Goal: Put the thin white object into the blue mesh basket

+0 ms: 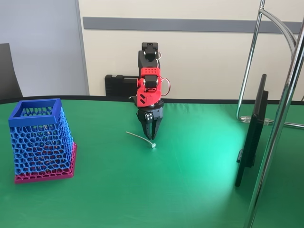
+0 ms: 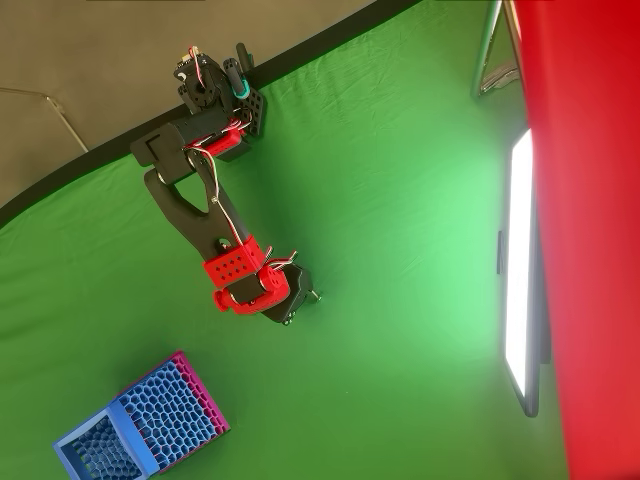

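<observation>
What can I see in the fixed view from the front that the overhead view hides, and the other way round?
Only the fixed view shows the thin white strip lying flat on the green table, with the claw pointing down just over its knobbed end, tips nearly together. Whether they pinch it is unclear.

Only the overhead view shows the bright glowing face of the screen and the arm stretched out from its base, covering the strip.

Both show the red and black arm, the blue mesh basket standing upright on its pink base away from the arm, and the green table.

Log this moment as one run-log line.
claw: above thin white object, not gripping | object: on table | blue mesh basket: empty
</observation>
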